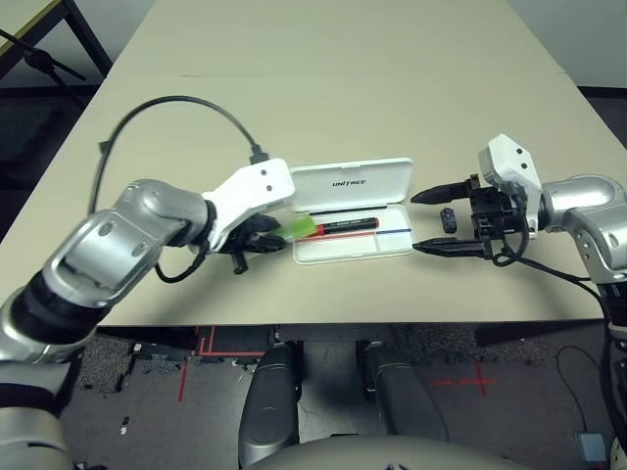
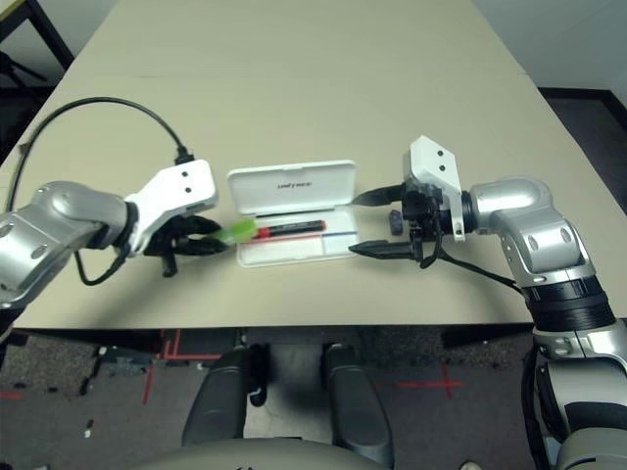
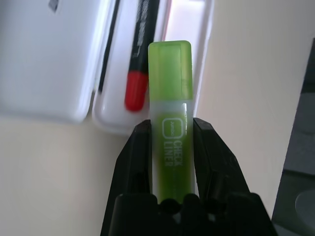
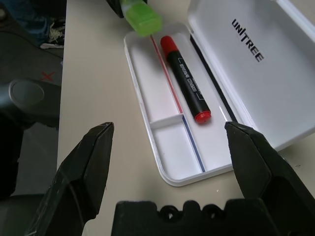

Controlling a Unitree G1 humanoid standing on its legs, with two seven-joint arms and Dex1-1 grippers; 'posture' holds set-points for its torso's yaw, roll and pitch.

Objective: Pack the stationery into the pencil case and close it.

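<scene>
The white pencil case (image 1: 343, 254) lies open mid-table, its lid (image 1: 350, 182) with the UNITREE print folded back. The red marker (image 1: 345, 225) lies inside the tray along the hinge side. My left gripper (image 1: 278, 235) is shut on the lime-green highlighter (image 3: 170, 73), whose cap end hangs over the tray's left end, beside the marker's tip. My right gripper (image 1: 415, 223) stands open just right of the case, fingers pointing at it. The tiny dark grey block (image 1: 448, 218) rests on the table between those fingers, touching neither.
A black cable (image 1: 176, 102) loops up from my left wrist over the table. The table's front edge (image 1: 323, 319) runs close below the case and both grippers. The tan tabletop (image 1: 343, 78) stretches wide behind the case.
</scene>
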